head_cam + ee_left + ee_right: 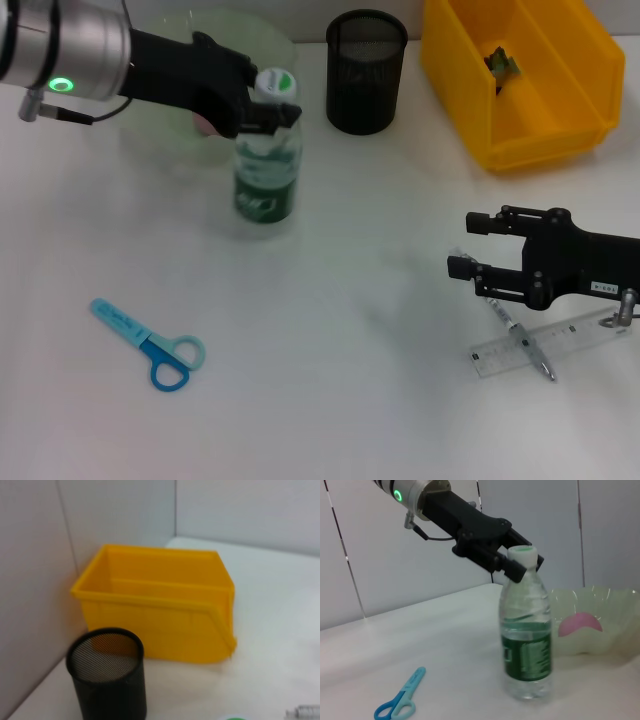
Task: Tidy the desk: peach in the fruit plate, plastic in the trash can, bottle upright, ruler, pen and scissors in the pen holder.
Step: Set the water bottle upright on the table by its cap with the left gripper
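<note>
Upright now, the clear green-labelled plastic water bottle [268, 165] stands toward the tabletop's far-left corner, the left gripper [268, 97] pinching its neck below the cap. Likely light, thin-walled and slippery; the stiff neck suits gripping. The right gripper [468, 246], fingers apart, hovers near the right edge.

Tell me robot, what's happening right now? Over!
Left pincer shut on bottle neck, bottle upright. Right pincer open above pen and ruler. Scissors still out. Nothing in the way.

White tabletop [330, 420], yellow bin [520, 80], black mesh holder [366, 72], clear bottle [266, 165] with green label, blue scissors [150, 343], pale green plate [592, 622], pink peach [580, 623].
</note>
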Robot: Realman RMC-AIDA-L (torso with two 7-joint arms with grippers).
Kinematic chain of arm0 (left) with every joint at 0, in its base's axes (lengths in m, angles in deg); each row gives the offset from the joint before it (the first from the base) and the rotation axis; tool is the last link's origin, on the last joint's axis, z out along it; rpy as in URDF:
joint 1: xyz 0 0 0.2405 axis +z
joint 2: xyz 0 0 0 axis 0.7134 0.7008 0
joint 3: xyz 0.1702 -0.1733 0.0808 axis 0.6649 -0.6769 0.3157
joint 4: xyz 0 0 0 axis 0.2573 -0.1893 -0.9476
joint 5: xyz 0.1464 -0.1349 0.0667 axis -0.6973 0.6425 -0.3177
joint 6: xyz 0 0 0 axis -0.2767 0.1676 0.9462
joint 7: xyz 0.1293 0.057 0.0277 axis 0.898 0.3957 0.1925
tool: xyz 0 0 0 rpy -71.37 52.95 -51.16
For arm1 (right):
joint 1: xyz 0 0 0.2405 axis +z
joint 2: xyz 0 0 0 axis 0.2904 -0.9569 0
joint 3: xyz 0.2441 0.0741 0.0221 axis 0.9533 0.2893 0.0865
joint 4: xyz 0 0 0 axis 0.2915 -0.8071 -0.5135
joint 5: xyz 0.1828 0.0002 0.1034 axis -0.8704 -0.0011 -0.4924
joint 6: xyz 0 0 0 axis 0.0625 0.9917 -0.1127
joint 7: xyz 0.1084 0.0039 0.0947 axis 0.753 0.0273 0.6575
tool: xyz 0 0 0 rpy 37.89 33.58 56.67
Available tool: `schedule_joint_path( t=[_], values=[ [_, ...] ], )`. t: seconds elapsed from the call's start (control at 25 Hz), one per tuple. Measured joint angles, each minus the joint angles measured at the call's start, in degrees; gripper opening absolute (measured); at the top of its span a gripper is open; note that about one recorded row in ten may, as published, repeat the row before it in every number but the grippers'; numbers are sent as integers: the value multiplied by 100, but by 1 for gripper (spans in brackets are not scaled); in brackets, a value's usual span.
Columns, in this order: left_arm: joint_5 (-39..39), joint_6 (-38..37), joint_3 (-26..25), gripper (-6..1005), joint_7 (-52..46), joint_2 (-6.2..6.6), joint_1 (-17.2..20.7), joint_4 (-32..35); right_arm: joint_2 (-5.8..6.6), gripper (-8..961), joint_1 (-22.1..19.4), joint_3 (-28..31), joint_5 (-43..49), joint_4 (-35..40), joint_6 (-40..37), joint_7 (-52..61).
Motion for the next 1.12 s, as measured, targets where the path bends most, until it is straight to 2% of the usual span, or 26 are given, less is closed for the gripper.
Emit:
schedule_joint_path(
  t=[0.16,0.2,0.32,0.44,0.48,0.52,0.64,0.72,0.92,1.0,1.12],
  values=[
    [166,-50,-339,458,50,36,-3,-148,0,640,7,0,0,3,-2,4],
    [299,-108,-513,459,118,83,9,-274,0,639,9,0,0,3,-3,9],
    [416,-185,-678,460,167,145,26,-405,0,639,18,0,10,3,-2,14],
    [416,-185,-678,461,167,145,26,-405,0,639,32,0,20,5,-4,19],
    [459,-204,-730,462,172,173,37,-446,0,638,41,0,22,7,-9,22],
    [704,-310,-886,462,248,273,92,-650,0,638,46,0,24,9,-10,23],
    [811,-363,-973,463,323,322,122,-755,0,638,62,0,32,11,-11,27],
    [1054,-521,-1248,464,644,403,242,-977,0,638,67,0,33,8,-11,28],
    [1179,-575,-1393,466,877,437,355,-1095,0,638,80,0,12,-13,-9,2],
    [1527,-711,-1453,467,1357,495,623,-1231,0,638,97,-2,12,-19,-2,-4],
    [1886,-740,-1514,469,1601,557,815,-1411,0,638,130,-5,24,-31,5,-7]
  ],
)
